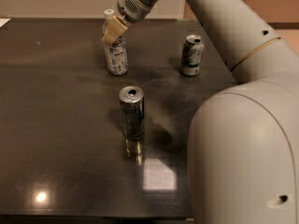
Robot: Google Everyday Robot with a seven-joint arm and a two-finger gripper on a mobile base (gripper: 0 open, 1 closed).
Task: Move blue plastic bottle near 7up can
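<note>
Blue plastic bottle (116,56) stands upright on the bench (56,125), upper left of centre in the frame, well apart from the 7up can (192,55) at upper right of centre. The claw (114,31) sits at the bottle's shoulder just under the white cap; cannot tell whether it is clamped on or loose. Judged step: grasp stage, transport not yet begun. The next move calls for a firm hold, then a carry rightward to set down just beside the can without knocking it; the silver can (132,112) at frame centre lies below that path.
</note>
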